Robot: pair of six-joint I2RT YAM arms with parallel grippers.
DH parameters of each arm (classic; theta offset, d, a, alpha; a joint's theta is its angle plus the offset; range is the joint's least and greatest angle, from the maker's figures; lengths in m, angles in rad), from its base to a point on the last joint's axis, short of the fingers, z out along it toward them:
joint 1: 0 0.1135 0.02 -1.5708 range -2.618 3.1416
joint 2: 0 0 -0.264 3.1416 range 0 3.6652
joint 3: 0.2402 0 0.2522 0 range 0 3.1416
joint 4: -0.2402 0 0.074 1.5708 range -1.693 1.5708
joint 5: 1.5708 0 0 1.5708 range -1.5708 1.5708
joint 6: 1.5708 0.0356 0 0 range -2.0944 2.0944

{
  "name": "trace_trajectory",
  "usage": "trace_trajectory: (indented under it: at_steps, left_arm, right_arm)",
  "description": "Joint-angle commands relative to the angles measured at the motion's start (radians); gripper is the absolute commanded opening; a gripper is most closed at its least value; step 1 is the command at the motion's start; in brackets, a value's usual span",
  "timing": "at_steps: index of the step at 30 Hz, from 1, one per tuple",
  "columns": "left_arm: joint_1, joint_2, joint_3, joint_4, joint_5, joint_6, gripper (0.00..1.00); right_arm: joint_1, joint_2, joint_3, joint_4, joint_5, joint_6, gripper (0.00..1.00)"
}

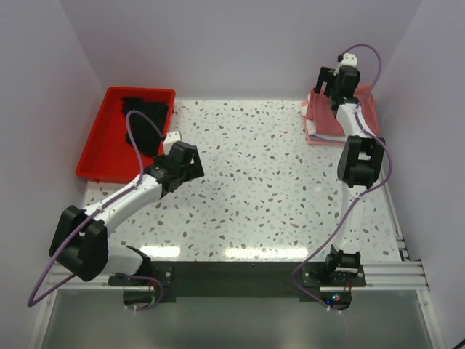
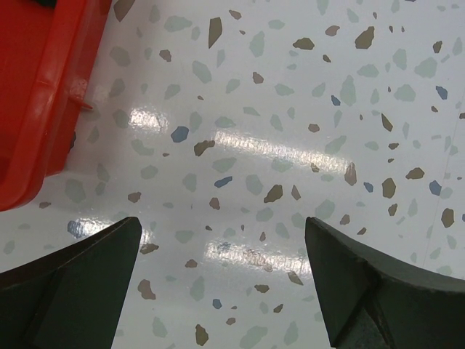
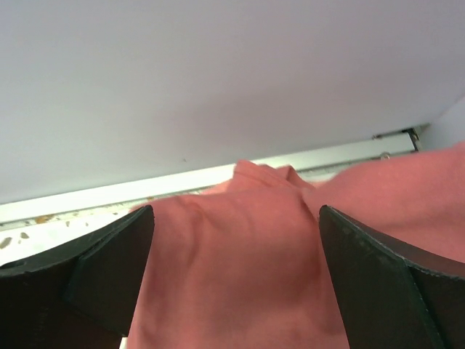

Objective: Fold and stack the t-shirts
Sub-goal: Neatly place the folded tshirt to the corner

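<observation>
Holds left tool [image 1: 190,163] agape over speckled white counter [image 1: 276,182] beside red plastic tray [image 1: 91,149] of black cloth t-shirts [image 1: 145,120], right tool [image 3: 236,218] spread wide above folded dusty-rose cloth t-shirts [image 1: 323,120].

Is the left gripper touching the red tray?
Apart. The left wrist view shows bare speckled table between the open left gripper and the red tray.

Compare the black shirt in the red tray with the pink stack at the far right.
The black shirt lies crumpled; the pink stack is folded flat. The black shirt sits in the red tray; the pink stack rests on the table. The open right gripper hangs over the pink stack, not over the black shirt. Both are cloth.
</observation>
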Motion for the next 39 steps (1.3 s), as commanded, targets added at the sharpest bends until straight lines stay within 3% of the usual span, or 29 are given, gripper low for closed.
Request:
trace_trajectory:
  at_steps: [1, 12, 19, 29, 34, 39]
  left_arm:
    - [0.006, -0.011, 0.037, 0.037, -0.003, -0.003, 1.0]
    - [0.006, -0.015, 0.029, 0.032, -0.012, 0.0, 1.0]
    - [0.006, 0.002, 0.031, 0.04, -0.006, 0.003, 1.0]
    - [0.006, 0.002, 0.037, 0.038, 0.009, 0.0, 1.0]
    - [0.006, -0.01, 0.028, 0.045, 0.022, -0.003, 1.0]
    - [0.006, -0.024, 0.011, 0.057, 0.034, 0.0, 1.0]
  right_arm:
    - [0.019, 0.02, 0.076, 0.01, -0.053, -0.011, 0.99]
    - [0.019, 0.111, 0.159, -0.079, 0.009, 0.021, 0.99]
    - [0.021, 0.163, 0.186, -0.113, -0.122, 0.007, 0.99]
    - [0.033, -0.001, 0.096, -0.053, -0.152, 0.017, 0.99]
    - [0.048, -0.14, -0.022, 0.04, 0.023, 0.043, 0.99]
    - [0.045, -0.181, -0.117, 0.093, 0.118, 0.023, 0.99]
